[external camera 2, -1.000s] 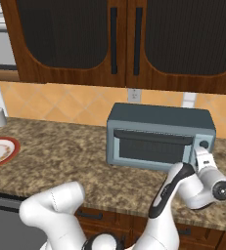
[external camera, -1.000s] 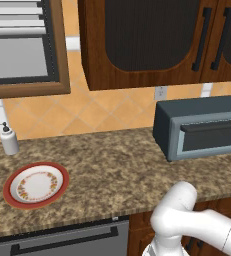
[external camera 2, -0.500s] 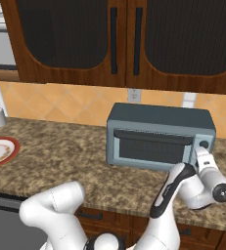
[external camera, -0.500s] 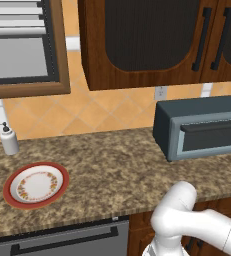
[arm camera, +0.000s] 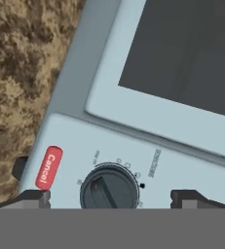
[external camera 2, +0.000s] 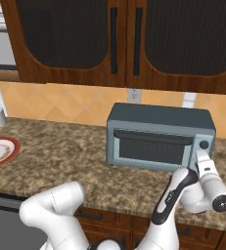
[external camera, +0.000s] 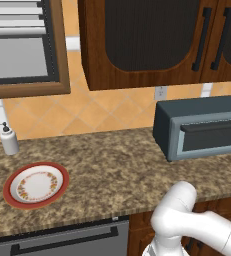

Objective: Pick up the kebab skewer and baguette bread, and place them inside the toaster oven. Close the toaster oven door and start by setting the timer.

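- One long table (external camera: pixel 112 165) of speckled stone runs under dark wall cupboards (external camera 2: pixel 85 34), with plenty of bare top between its two ends.
- Toaster oven (external camera 2: pixel 161 136) stands at the right end near the wall; its door (external camera 2: pixel 151 149) is shut, so loading and closing look done, though the window is too dark to confirm the food inside.
- Plate (external camera: pixel 36 184) sits well apart at the left end, bare, with a soap bottle (external camera: pixel 8 139) behind it.
- Hand (arm camera: pixel 109 197) hangs just in front of the oven's control panel, released and spread wide, grasping nothing.
- Timer knob (arm camera: pixel 110 187) lies between the fingertips (arm camera: pixel 36 197); turning it seems the only step left.
- Red cancel button (arm camera: pixel 48 168) is just beside the knob, near one fingertip, so room there is tight.
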